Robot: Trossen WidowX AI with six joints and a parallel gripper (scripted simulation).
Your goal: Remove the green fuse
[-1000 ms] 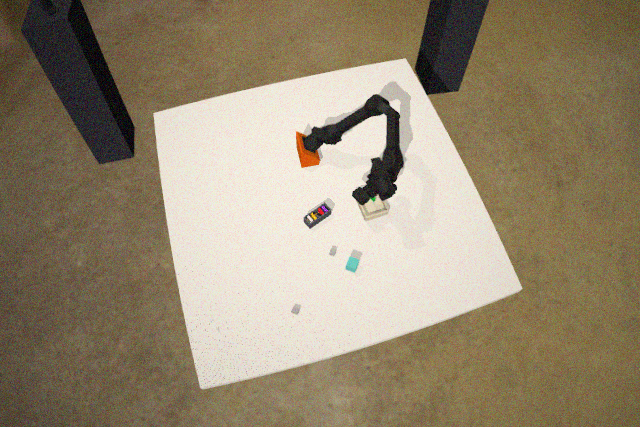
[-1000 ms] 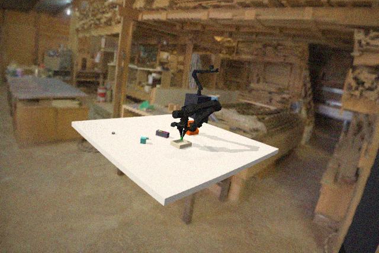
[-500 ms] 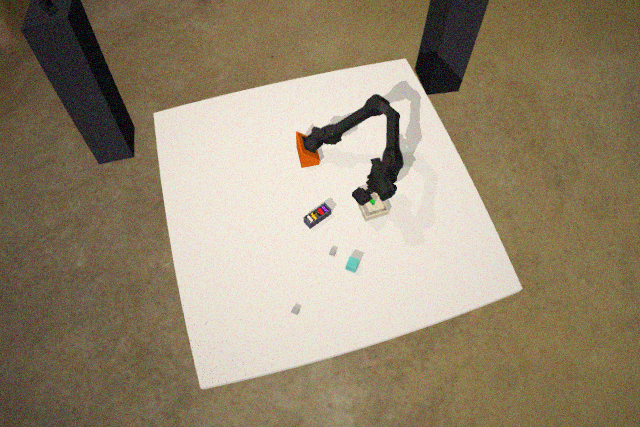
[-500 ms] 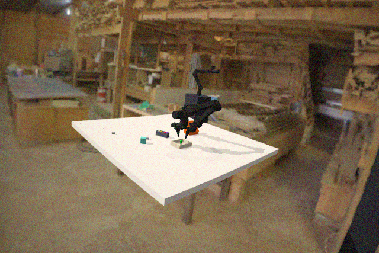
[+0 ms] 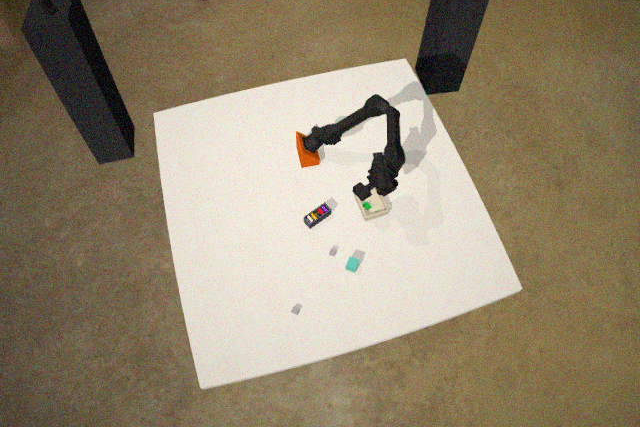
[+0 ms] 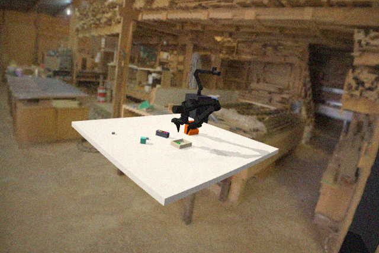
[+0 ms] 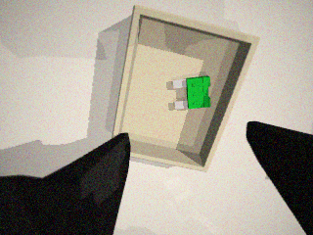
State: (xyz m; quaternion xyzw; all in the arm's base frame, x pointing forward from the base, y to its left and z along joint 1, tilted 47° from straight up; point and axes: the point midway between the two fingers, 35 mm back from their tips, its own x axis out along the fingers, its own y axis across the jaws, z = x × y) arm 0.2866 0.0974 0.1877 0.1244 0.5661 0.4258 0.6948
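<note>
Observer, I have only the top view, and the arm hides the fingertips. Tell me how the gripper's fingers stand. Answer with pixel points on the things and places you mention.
Observer: In the wrist view, the gripper (image 6: 183,131) (image 7: 187,134) is open, nothing between its fingers.
Operator: Give me the green fuse's pose; it's a small patch to me.
Observer: The green fuse (image 5: 367,205) (image 6: 178,143) (image 7: 198,92) lies on its side in the tray (image 5: 376,216) (image 6: 181,146) (image 7: 126,73), both pale prongs showing in the wrist view.
Operator: Report the fingertips' height.
Observer: The exterior view shows them above the tray's rim.
</note>
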